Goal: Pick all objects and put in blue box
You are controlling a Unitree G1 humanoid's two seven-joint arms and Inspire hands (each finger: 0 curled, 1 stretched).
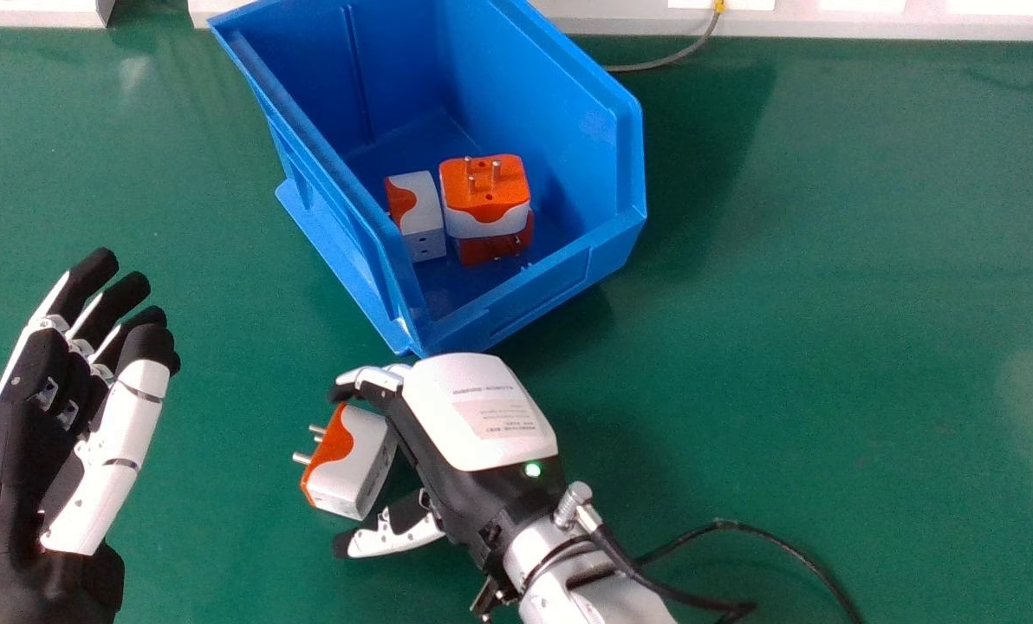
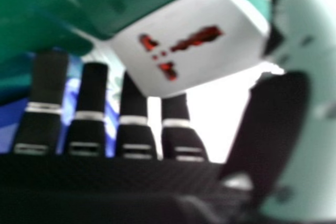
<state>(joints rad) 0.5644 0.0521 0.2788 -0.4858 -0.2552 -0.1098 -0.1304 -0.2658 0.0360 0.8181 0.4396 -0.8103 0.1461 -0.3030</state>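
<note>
Head view's top edge crops the blue box [image 1: 538,295].

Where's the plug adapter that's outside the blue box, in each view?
Head view: adapter left of centre, lower half, nearer the camera than the blue box, prongs pointing left, between the right hand's fingers and thumb.
Right hand view: adapter between the fingertips and thumb, white socket face with red slots showing.
Shared landmark: the right hand's thumb.
</note>
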